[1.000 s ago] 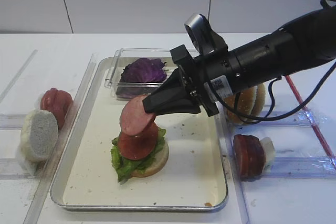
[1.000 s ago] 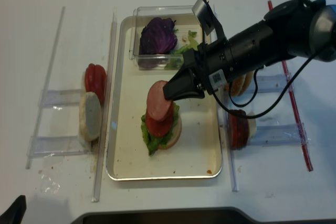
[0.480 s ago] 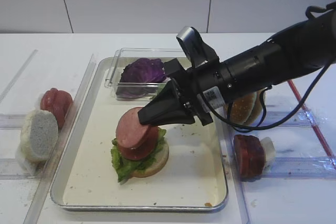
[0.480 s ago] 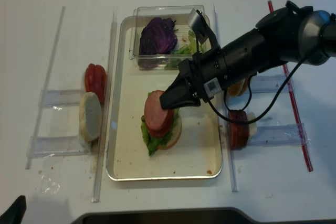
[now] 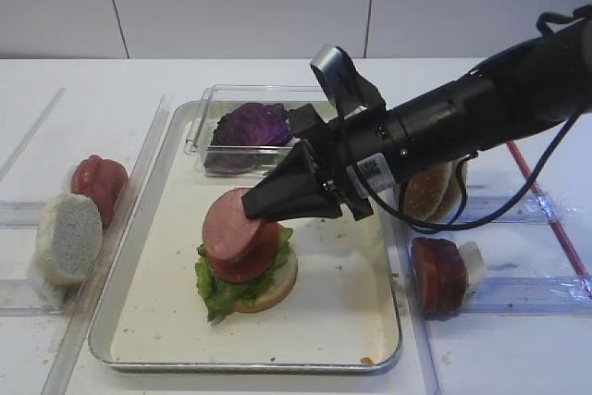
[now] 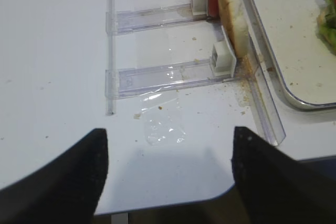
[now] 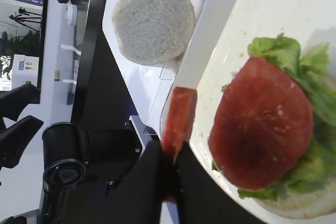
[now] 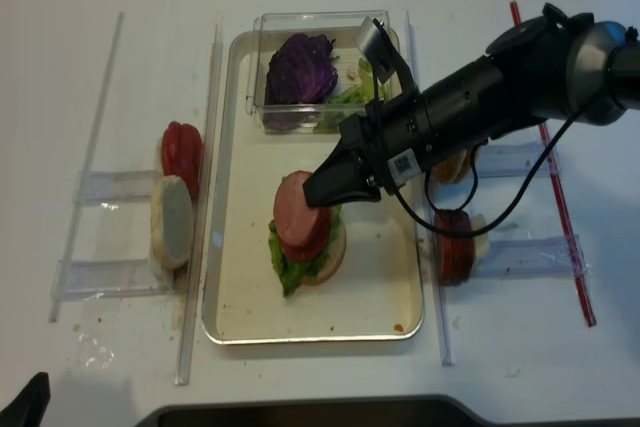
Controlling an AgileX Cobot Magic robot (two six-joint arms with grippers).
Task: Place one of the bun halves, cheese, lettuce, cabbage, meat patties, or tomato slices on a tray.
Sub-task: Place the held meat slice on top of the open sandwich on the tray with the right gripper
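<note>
My right gripper (image 5: 256,209) is shut on a pink meat patty (image 5: 225,224), which it holds tilted over a stack on the silvery tray (image 5: 338,298). The stack is a bun half (image 5: 275,288), green lettuce (image 5: 213,291) and a red tomato slice (image 5: 250,261). In the right wrist view the patty (image 7: 179,115) shows edge-on between the black fingers (image 7: 199,187), left of the tomato slice (image 7: 261,124). I cannot tell whether patty and tomato touch. The left gripper (image 6: 170,169) is open and empty above the table's front edge.
A clear box with purple cabbage (image 5: 252,125) sits at the tray's far end. The left rack holds tomato slices (image 5: 97,182) and a pale bun half (image 5: 67,238). The right rack holds red-brown discs (image 5: 439,275) and a seeded bun (image 5: 430,190).
The right gripper has come down and to the left with the patty, from above the stack to close over the tomato slice. It has barely moved in the last half second.
</note>
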